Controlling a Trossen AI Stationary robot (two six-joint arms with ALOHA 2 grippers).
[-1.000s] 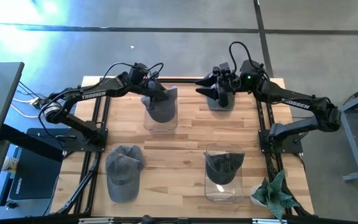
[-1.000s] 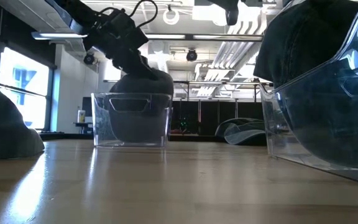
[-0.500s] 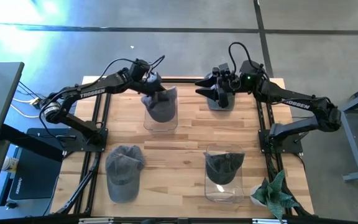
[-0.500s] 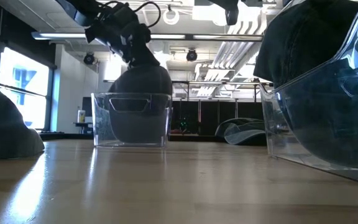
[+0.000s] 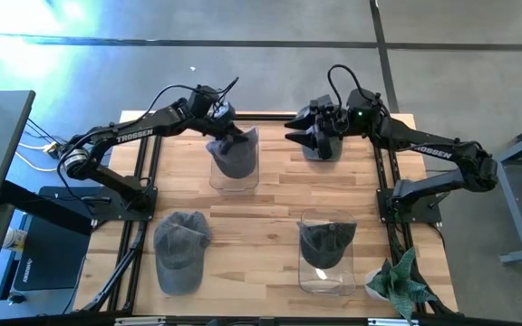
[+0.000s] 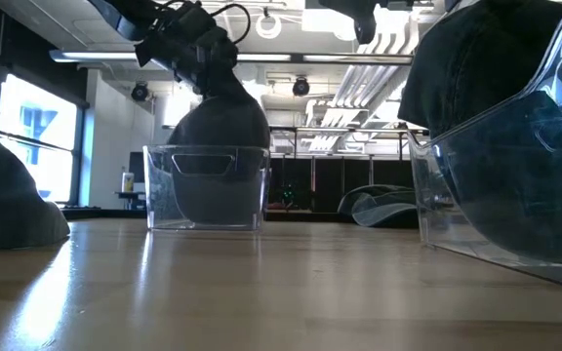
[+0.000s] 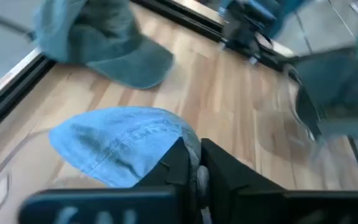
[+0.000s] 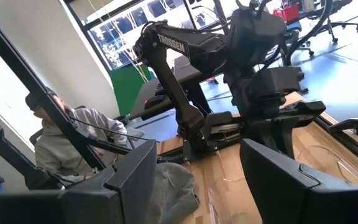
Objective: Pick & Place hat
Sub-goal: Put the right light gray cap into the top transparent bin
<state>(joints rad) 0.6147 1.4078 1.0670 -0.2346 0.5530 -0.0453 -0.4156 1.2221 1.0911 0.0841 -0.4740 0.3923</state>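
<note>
Grey hats number four; left pincer (image 5: 231, 136) pinches one hat (image 5: 235, 158), right pincer (image 5: 303, 132) wide.

Open right gripper (image 8: 194, 180) faces left arm (image 8: 197, 74), perhaps a hat (image 8: 173, 186).

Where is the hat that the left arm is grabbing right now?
In the high view, the grey hat sits in a clear bin at the table's far left, with the left gripper shut on its crown.
</note>
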